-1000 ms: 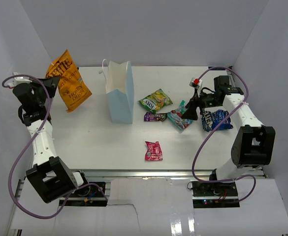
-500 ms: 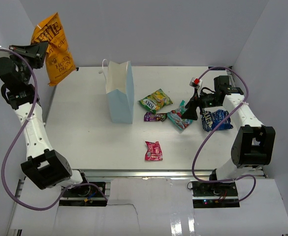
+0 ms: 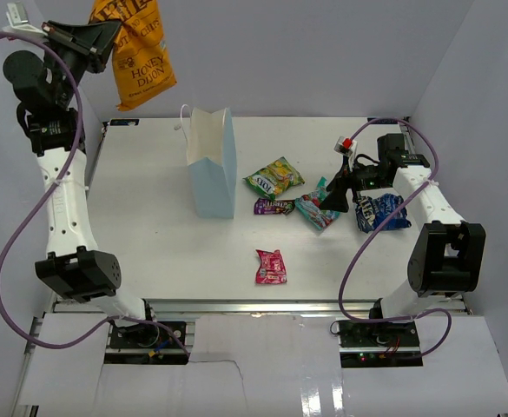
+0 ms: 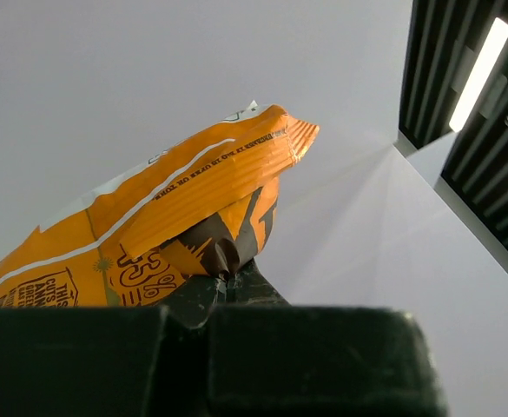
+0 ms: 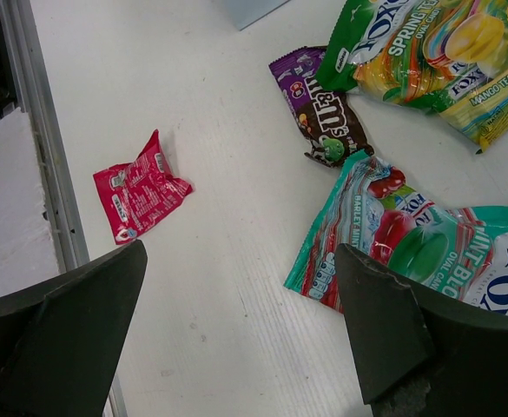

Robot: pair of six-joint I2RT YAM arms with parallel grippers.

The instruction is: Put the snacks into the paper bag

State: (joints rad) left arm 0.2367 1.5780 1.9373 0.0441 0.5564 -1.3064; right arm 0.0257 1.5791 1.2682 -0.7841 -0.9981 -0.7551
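Now that you've swung your left gripper [image 3: 95, 39] way up off the table [image 3: 149, 234], it's clamped on the orange chip bag [image 3: 141, 56]. The bag dangles high and left of the paper bag [image 3: 212, 165], not over its mouth yet, so you've got carrying left. Your right gripper [image 3: 340, 193] hasn't budged, fingers spread over the teal candy bag [image 3: 316, 210].

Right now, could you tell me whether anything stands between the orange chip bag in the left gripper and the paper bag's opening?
Nothing visible does. The orange chip bag hangs from the left gripper, up and left of the paper bag, with open air between. The other packets lie on its right.
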